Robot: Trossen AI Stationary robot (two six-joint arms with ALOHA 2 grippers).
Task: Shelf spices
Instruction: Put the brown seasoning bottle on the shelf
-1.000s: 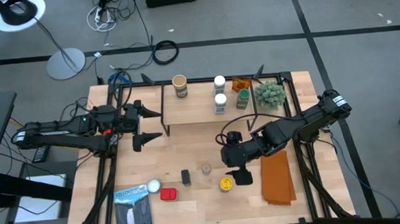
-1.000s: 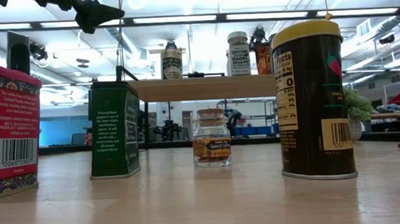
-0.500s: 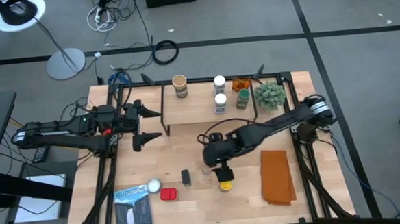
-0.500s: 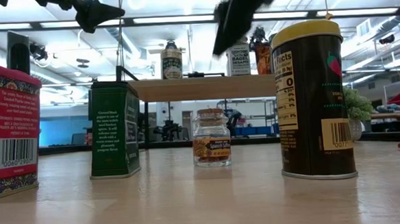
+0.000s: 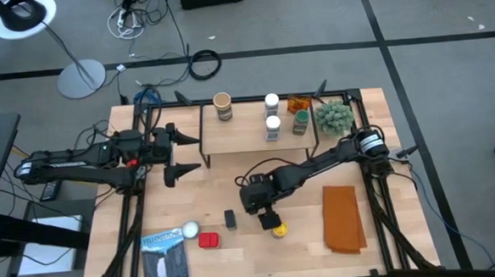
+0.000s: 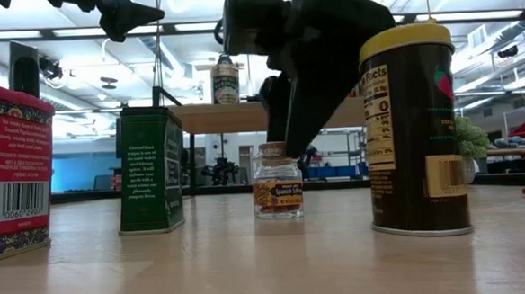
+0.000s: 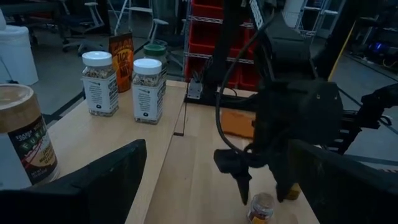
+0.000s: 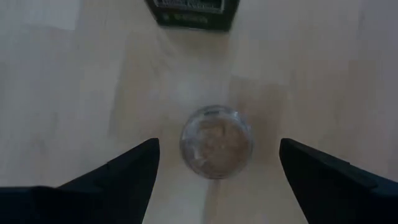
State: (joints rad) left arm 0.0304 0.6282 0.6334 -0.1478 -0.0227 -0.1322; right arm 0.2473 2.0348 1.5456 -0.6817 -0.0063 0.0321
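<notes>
While poised above the small glass jar (image 8: 216,141), right end effector (image 8: 217,163) spread wide, holding nothing.

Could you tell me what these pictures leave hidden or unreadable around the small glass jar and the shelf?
- Small glass jar: in the high view the right gripper, open above it, covers it.
- The fine print on its label: too small to read in the low view.
- Shelf: in the low view the right arm blocks its right half and the jars there.
- Red tin: cut off by the low view's left edge.
- Left gripper: waits open beside the shelf.
</notes>
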